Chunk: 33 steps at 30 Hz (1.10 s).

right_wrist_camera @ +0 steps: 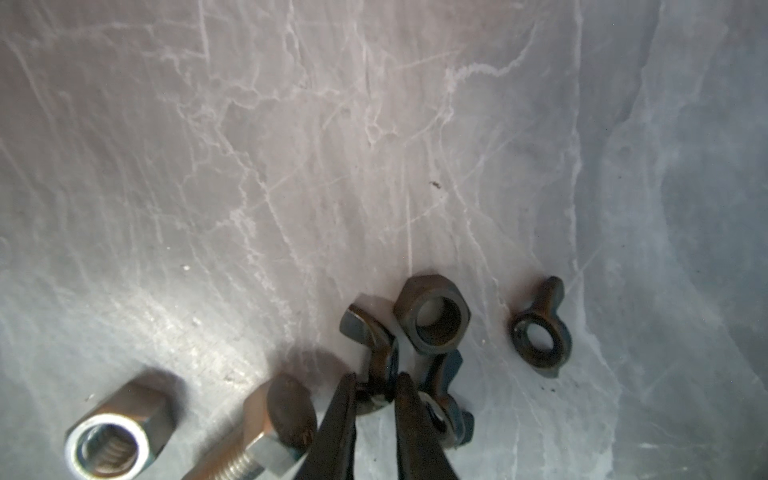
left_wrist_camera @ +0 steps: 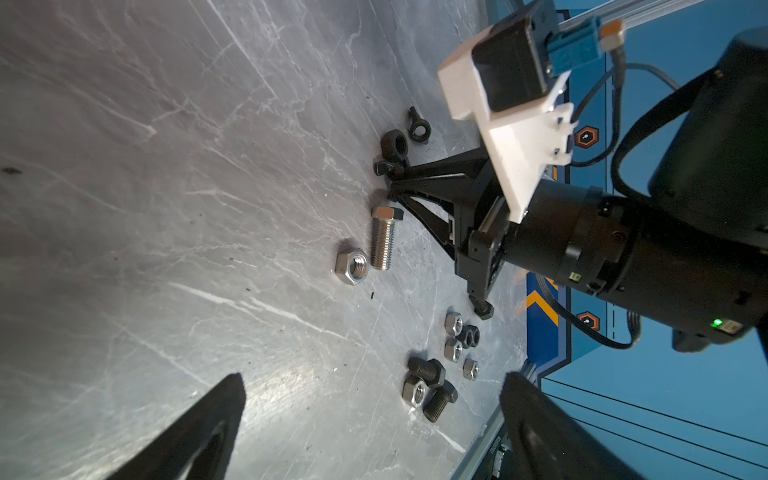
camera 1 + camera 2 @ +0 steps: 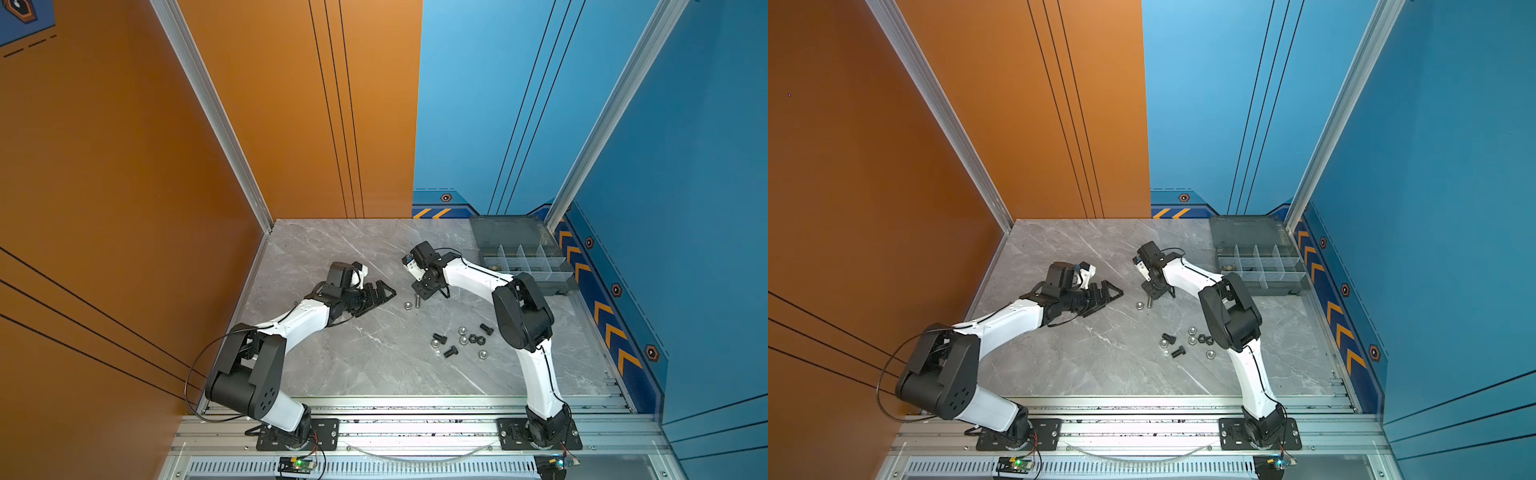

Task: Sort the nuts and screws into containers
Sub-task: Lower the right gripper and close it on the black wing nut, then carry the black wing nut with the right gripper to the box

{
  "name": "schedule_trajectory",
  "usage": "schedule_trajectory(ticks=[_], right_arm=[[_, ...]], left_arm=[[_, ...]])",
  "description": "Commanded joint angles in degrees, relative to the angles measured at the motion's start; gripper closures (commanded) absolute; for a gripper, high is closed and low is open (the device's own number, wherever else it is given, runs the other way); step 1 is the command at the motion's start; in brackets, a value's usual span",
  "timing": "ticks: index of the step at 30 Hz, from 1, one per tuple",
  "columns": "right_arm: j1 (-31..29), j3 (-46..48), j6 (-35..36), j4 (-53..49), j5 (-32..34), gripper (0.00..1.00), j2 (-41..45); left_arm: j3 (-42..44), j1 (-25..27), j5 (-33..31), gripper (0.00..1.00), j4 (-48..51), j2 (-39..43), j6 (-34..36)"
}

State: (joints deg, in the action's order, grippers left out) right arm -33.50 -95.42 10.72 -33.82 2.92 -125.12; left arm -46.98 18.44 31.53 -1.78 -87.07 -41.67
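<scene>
Loose screws and nuts (image 3: 461, 340) lie unsorted on the table (image 3: 332, 365), on the near side of the silver bolt (image 3: 417, 300). Left tool (image 2: 374, 376), level with that bolt, stands wide open and empty, judged parked clear. Just beyond the bolt, right tool (image 1: 377, 376) is still part open around a black wing nut's raised wing, the thinnest purchase. Organiser box (image 3: 561, 286), far beyond the bolt, stands lid-open, compartments ready.
</scene>
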Motion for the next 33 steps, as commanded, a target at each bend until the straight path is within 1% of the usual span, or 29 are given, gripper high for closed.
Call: schedule_trajectory(ticks=[1, 11, 17, 19, 22, 28, 33], right_arm=[[-0.38, -0.86, 0.22, 0.34, 1.08, 0.83, -1.33], [-0.17, -0.74, -0.12, 0.25, 0.64, 1.0, -1.35], [0.23, -0.87, -0.81, 0.16, -1.09, 1.0, -0.8], [0.87, -0.51, -1.86, 0.36, -3.6, 1.0, 0.14], [2.49, 0.95, -4.38, 2.28, -9.59, 1.0, 2.61], [8.03, 4.81, -9.36, 7.0, -21.26, 1.0, 6.81], [13.02, 9.3, -13.08, 11.52, -27.39, 1.0, 11.63]], left_arm=[[0.52, -0.3, 0.27, 0.02, -0.34, 0.06, 0.2], [0.75, -0.35, 0.2, 0.02, -0.55, 0.23, 0.19], [1.0, -0.42, 0.2, 0.02, -0.65, 0.34, 0.19], [1.04, -0.42, 0.2, 0.02, -0.68, 0.41, 0.17], [1.2, -0.52, 0.2, 0.02, -0.66, 0.58, 0.14], [1.45, -0.77, 0.37, 0.02, -0.72, 0.81, 0.18], [1.81, -0.87, 0.16, 0.02, -0.86, 1.12, 0.04]])
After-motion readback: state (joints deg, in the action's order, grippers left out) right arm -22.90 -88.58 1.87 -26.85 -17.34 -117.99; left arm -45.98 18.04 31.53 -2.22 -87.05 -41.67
